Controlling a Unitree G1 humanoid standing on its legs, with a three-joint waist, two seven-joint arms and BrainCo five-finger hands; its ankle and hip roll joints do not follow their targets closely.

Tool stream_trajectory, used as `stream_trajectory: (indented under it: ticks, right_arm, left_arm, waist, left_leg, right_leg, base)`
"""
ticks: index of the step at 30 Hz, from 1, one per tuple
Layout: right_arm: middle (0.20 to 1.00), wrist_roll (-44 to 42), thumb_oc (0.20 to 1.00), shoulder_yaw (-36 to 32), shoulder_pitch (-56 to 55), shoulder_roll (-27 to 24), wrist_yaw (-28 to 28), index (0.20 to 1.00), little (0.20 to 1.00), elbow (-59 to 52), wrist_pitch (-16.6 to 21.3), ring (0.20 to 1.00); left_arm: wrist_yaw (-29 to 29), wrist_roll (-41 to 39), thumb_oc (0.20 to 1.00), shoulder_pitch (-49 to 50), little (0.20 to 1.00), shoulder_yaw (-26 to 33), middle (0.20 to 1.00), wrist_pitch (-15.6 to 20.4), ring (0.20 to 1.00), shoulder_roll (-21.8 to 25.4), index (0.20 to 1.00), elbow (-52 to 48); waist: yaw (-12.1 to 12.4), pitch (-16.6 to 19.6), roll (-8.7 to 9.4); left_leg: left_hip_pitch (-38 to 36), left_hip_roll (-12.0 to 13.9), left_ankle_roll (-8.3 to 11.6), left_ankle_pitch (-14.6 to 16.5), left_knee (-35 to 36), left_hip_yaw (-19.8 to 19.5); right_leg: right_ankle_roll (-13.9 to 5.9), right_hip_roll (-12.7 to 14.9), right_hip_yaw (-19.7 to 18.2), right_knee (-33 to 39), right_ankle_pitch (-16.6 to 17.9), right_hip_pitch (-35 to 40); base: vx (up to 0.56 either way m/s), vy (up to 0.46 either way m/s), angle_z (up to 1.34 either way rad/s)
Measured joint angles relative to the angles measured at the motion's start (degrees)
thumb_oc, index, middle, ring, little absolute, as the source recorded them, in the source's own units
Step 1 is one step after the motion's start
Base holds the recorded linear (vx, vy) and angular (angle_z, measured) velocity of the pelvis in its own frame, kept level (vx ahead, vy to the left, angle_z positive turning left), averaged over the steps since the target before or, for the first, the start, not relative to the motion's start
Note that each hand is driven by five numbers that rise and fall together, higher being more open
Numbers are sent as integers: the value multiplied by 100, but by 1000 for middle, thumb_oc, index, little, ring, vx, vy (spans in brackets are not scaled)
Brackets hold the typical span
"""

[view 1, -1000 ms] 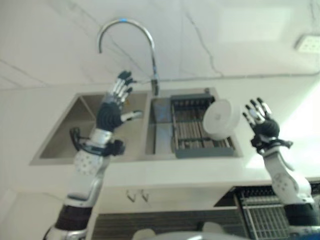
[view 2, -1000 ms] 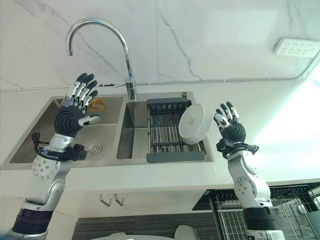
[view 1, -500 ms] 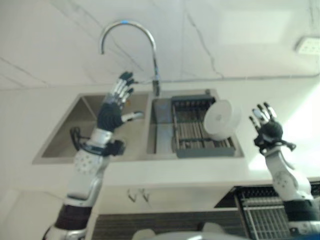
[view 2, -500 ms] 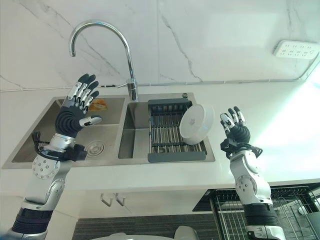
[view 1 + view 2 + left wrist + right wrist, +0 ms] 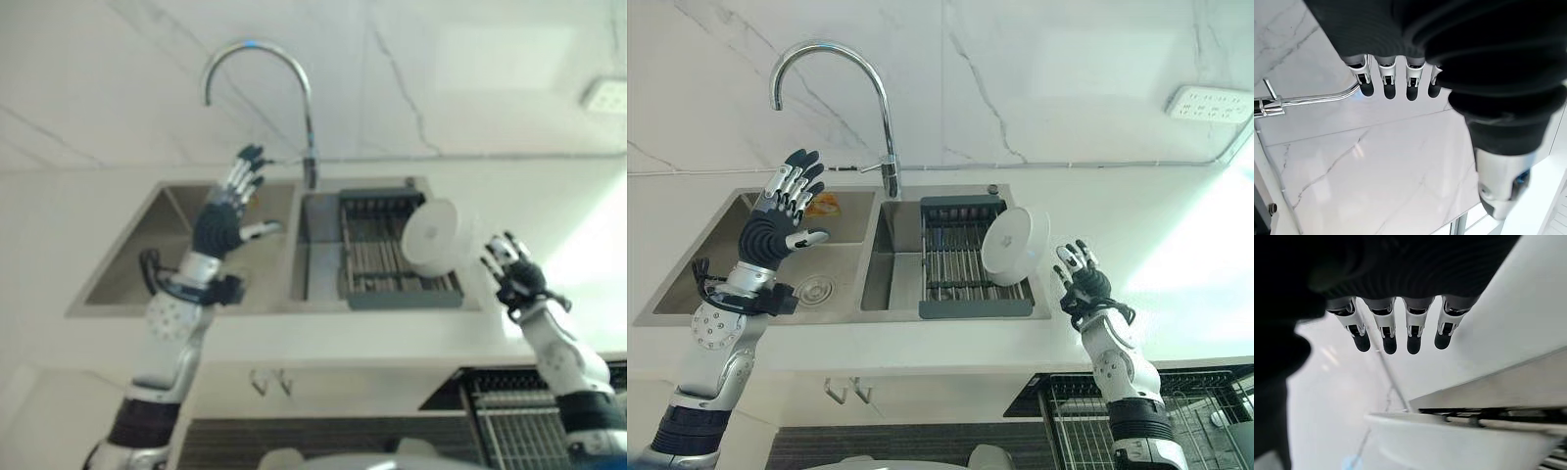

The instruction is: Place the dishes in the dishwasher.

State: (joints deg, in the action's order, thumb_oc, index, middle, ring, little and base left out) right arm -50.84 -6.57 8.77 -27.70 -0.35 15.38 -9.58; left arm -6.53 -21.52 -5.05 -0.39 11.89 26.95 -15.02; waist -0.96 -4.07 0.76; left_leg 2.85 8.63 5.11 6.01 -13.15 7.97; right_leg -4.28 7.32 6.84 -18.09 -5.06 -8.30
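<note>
right hand nearest the bowl

we are looking down at a round white bowl (image 5: 1016,246) leaning on edge in the dark slatted drying rack (image 5: 965,260) of the steel sink's (image 5: 833,257) right basin. our right hand (image 5: 1081,286) is hovering just to its right, fingers spread and empty. our left hand (image 5: 778,216) is raised, spread wide, over the left basin, well apart. we are seeing no legible writing.

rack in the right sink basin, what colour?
Dark grey frame with silver metal bars, the rack; clearest in the right eye view.
</note>
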Motion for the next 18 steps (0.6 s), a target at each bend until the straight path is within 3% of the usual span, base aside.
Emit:
stream_trajectory:
  ticks: [8,18]
  right_arm:
    - [1000,-9,1000,143,50,-311,194,1000,1000,21,-217,1000]
    - [1000,3,1000,145,291,-356,234,1000,1000,473,-255,1000]
  left_arm:
    - [0,1,1000,0,1000,-6,1000,0,1000,61,1000,3]
    - [9,-43,1000,-1,1000,-8,1000,-2,1000,84,1000,111]
  waist:
    - [12,0,2]
    - [46,-2,4]
  left_leg:
    - [-3,1,0,0,0,-4]
    - [-10,2,0,0,0,-22]
  right_leg:
    - [1,-1,4,3,2,6]
    - [1,0,18,6,1,25]
  base:
    - [0,0,0]
    - [0,0,0]
